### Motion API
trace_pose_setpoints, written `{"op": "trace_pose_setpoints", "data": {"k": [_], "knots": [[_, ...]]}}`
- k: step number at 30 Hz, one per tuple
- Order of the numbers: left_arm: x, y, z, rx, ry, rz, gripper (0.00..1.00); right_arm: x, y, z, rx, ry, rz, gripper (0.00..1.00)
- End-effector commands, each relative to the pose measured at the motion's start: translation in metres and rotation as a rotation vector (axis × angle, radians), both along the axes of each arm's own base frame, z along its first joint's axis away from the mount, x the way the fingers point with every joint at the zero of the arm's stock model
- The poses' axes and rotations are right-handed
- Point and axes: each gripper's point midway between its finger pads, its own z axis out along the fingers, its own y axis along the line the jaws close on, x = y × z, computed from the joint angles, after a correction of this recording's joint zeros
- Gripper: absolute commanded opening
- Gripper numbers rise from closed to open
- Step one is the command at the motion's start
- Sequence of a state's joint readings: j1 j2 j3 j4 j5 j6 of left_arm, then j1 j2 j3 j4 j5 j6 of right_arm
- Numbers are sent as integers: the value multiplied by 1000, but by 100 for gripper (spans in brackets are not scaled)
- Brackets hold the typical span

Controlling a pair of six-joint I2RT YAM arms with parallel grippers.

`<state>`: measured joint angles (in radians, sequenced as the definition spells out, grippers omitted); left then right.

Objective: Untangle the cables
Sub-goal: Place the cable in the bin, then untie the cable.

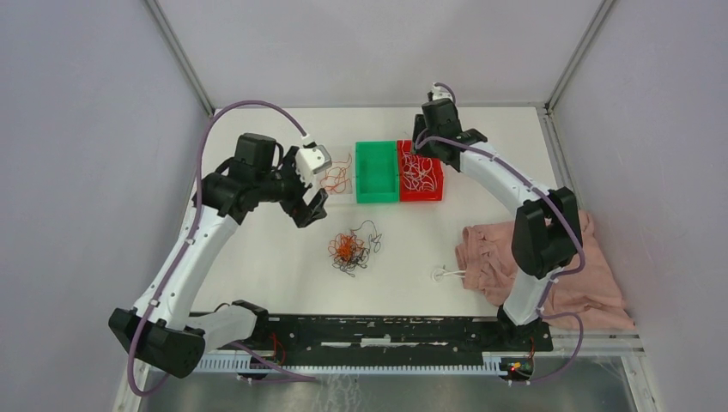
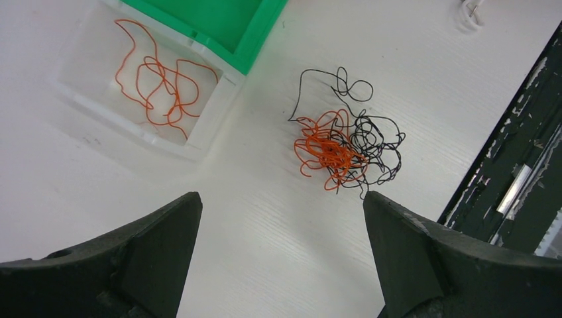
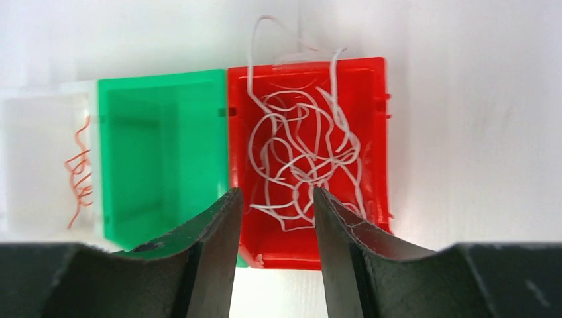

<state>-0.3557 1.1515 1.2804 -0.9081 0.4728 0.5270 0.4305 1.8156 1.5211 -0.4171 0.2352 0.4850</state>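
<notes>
Wire tangle (image 2: 341, 149) looks light and springy; the wide-spread left hand (image 2: 280, 199) should pinch the stray black loop (image 2: 351, 85). The right hand (image 3: 276, 193) is narrow and empty.

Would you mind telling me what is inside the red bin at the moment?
A loose bunch of white cables fills the red bin, a few loops poking over its rim. Fingers of the right gripper cover part of it.
</notes>
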Motion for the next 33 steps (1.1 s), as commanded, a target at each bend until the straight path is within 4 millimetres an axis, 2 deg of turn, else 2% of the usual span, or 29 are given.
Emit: {"op": "trace_pose_setpoints", "data": {"k": [1,4,5,7,11,16,21,25,28,33], "knots": [[-10,-5,-20,-1,44,-56,97,-22,39,27,138,-70,133,50],[-27,-7,-52,4,141,-111,90,-64,67,20,181,-119,262,51],[-31,-7,-62,10,165,-124,87,-82,74,7,183,-105,307,51],[-35,-8,-78,22,199,-155,78,-113,94,2,200,-98,403,51],[-29,-12,-103,35,238,-162,70,-146,113,-13,219,-67,459,51],[-26,-20,-132,67,314,-213,65,-163,122,-27,265,-27,462,50],[-26,-23,-162,79,391,-200,64,-180,123,-28,271,-42,469,50],[-20,-22,-170,85,374,-189,59,-186,122,-24,288,-60,466,49],[-20,-21,-176,96,361,-208,50,-189,122,-26,294,-59,460,48],[-24,-27,-185,71,404,-233,46,-191,120,-25,305,-62,444,46]]}}
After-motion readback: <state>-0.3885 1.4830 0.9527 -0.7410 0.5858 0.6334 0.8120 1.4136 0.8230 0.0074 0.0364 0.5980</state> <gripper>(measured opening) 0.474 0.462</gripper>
